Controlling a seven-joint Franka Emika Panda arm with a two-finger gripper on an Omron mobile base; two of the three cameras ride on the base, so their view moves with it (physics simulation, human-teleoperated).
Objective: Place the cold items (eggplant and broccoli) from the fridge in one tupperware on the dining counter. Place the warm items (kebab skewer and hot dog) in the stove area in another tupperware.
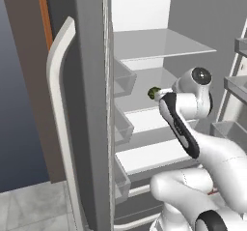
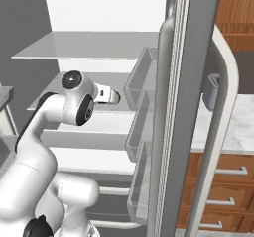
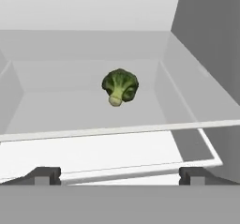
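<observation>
Reaching in with my two-finger gripper (image 3: 120, 175) wide open and empty, I might knock the small green broccoli floret (image 3: 120, 86) deeper along the pale fridge shelf (image 3: 56, 113).

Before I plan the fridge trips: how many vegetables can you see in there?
1: a broccoli lying on a fridge shelf, ahead of the open tool. An eggplant may be hidden elsewhere.

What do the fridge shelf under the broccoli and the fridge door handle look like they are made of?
The shelf looks like clear glass or plastic: it is see-through, with a pale edge strip along its front. The broccoli lies on it, matte green with a pale stalk. The door handle looks like smooth light-grey metal or painted plastic, a curved bar with a soft sheen; the render leaves that open.
</observation>
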